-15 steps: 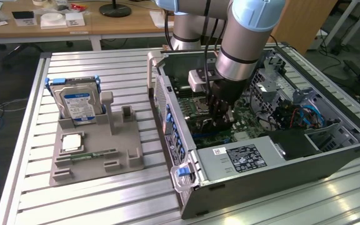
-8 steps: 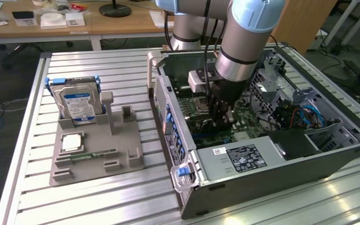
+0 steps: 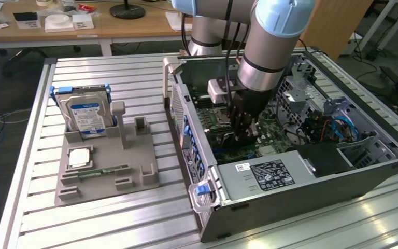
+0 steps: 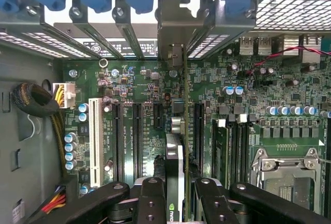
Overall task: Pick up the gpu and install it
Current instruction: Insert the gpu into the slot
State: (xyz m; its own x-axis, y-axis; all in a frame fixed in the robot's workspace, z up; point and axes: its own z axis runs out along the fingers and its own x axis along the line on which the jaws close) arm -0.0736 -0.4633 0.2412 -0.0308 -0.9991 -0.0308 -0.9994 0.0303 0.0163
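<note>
My gripper (image 4: 178, 206) is shut on the gpu (image 4: 175, 162), which I see edge-on as a thin black and green card running between the two black fingers (image 4: 150, 200). Its silver end bracket (image 4: 178, 32) lies against the row of rear slot openings of the case. The card stands upright over the green motherboard (image 4: 139, 79), between the black expansion slots (image 4: 137, 136); I cannot tell whether it is seated. In the exterior view the gripper (image 3: 242, 136) reaches down into the open computer case (image 3: 310, 202), and the card is mostly hidden behind the fingers.
A grey parts holder (image 3: 109, 171) sits on the slatted table at the exterior view's left, with a silver hard drive (image 3: 85, 111) standing in it and a narrow green memory stick (image 3: 105, 170) lying flat. Inside the case are the power supply (image 3: 268, 174), cables and memory slots (image 4: 232, 146).
</note>
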